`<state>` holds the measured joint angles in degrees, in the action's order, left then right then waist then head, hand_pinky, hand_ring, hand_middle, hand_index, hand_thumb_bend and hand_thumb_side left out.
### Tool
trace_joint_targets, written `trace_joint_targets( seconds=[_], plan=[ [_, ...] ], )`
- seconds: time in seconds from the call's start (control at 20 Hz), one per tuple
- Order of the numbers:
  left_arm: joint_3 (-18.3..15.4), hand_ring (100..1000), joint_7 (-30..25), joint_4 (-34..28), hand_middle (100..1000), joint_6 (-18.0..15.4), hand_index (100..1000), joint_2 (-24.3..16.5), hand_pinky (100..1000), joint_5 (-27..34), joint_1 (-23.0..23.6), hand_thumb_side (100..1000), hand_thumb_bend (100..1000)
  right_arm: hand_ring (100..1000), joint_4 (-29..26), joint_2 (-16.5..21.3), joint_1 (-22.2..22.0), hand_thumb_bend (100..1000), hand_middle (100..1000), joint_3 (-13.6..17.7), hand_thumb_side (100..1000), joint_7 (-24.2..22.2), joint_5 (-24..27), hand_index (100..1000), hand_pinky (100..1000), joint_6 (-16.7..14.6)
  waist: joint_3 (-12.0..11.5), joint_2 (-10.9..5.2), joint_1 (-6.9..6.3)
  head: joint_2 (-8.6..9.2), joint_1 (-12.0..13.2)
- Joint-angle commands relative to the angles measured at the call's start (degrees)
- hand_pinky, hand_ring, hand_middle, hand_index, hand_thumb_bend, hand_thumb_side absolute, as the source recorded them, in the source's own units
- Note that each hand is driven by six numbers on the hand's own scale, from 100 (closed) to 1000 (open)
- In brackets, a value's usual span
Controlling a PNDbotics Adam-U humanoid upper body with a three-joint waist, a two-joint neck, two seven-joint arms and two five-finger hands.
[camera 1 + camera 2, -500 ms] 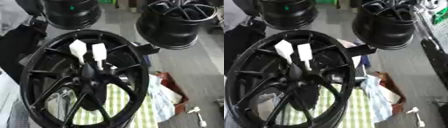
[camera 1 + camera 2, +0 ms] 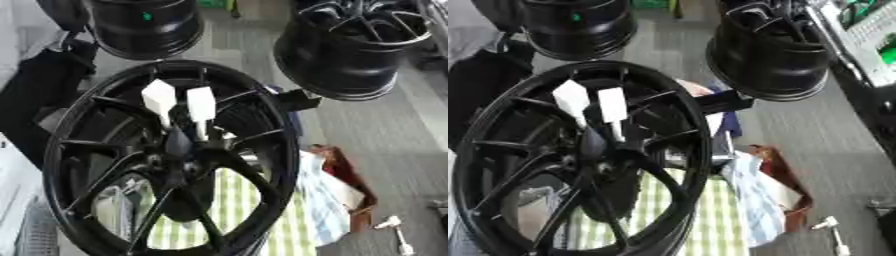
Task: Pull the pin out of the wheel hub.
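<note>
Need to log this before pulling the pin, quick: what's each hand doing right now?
Left hand: not in view.
Right hand: partly in view at the upper right edge, moving; nothing shows in it.

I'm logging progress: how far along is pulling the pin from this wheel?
Done: nothing certain. A small white piece lies on the floor at right, but I cannot tell if it is a pulled pin.
In hand: nothing; only part of the right hand shows, at the right edge.
Left: two white pins stand in the black wheel near its hub, not yet pulled.
</note>
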<state>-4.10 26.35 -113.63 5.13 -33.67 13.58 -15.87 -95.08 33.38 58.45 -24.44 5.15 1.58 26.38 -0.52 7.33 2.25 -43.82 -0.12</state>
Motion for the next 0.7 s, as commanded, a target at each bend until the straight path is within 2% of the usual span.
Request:
trace_joint_targets(
  seconds=[0.05, 0.5, 0.7],
  plan=[
    [-0.3, 908, -0.2, -1.0, 847, 0.0, 934, -1.5, 823, -0.1, -0.3, 642, 674, 843, 3.6, -0.1, 4.2, 109, 818, -3.7, 717, -2.7, -3.1, 864, 860, 0.2, -0.1, -0.95, -0.06, -0.29, -0.5],
    [-0.7, 908, 0.1, -1.0, 846, -0.1, 933, -1.8, 822, 0.0, -0.4, 639, 675, 881, 15.5, -8.9, 15.9, 177, 838, -15.6, 652, -10.0, -8.8, 878, 882, -1.6, 0.1, -0.81, 0.43, -0.29, -0.9],
    [-0.9, 907, 0.4, -1.0, 845, -0.2, 932, -1.6, 821, 0.1, -0.6, 638, 677, 894, 21.2, -12.6, 18.1, 202, 855, -21.3, 633, -13.5, -9.6, 886, 887, -4.7, 0.0, -0.77, 0.51, -0.29, -1.2]
  ],
)
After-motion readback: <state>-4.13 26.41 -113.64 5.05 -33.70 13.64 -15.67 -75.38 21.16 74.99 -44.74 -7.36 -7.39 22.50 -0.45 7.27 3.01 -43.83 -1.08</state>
